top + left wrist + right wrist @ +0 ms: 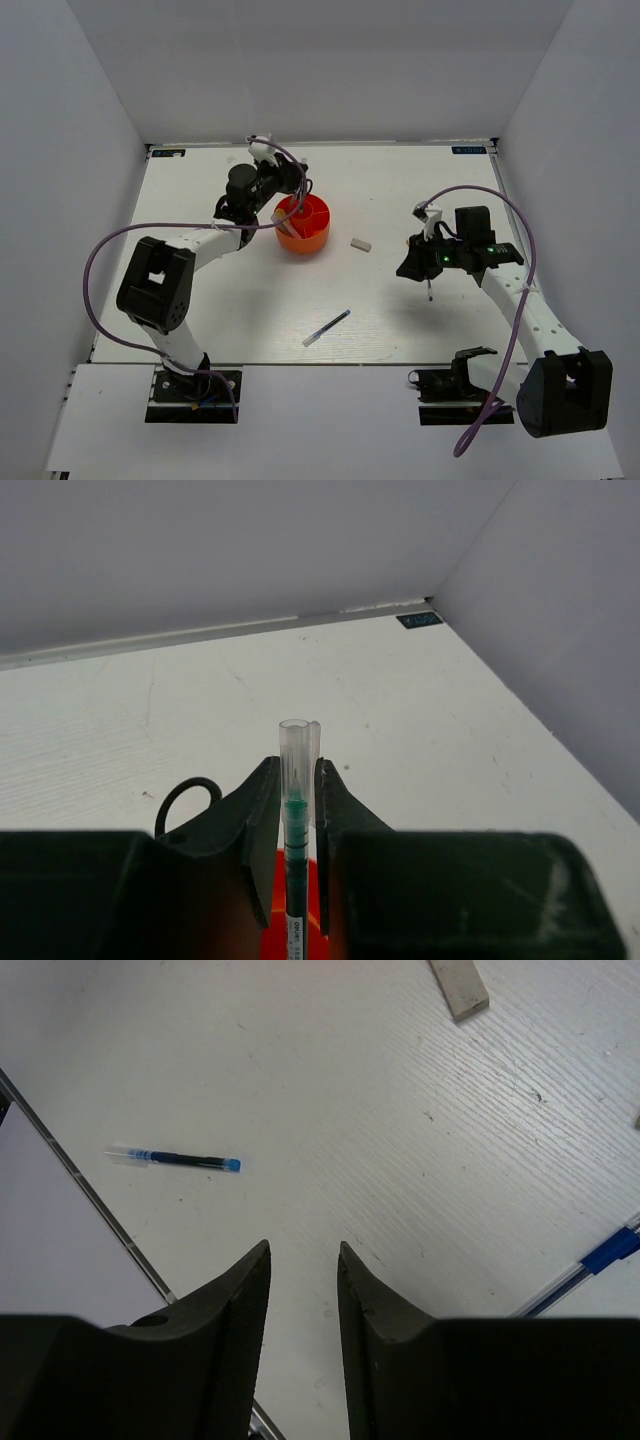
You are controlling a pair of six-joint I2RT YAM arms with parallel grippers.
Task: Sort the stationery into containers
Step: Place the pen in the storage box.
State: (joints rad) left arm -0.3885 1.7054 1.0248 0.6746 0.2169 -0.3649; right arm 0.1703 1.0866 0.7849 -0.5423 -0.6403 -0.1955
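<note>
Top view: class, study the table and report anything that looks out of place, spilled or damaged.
Nothing looks spilled or damaged. A pen and an eraser lie loose outside the orange organiser, unsorted; the left gripper grips a green pen.

overhead plus two close wrist views, table [420, 180] shared

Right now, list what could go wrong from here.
1. The left gripper holds the green pen upright across its fingers above the orange organiser. Released so, it may fall across the rim rather than into a compartment.
2. The right gripper is open and empty. The blue pen lies at its view's edge, easy to miss.
</note>
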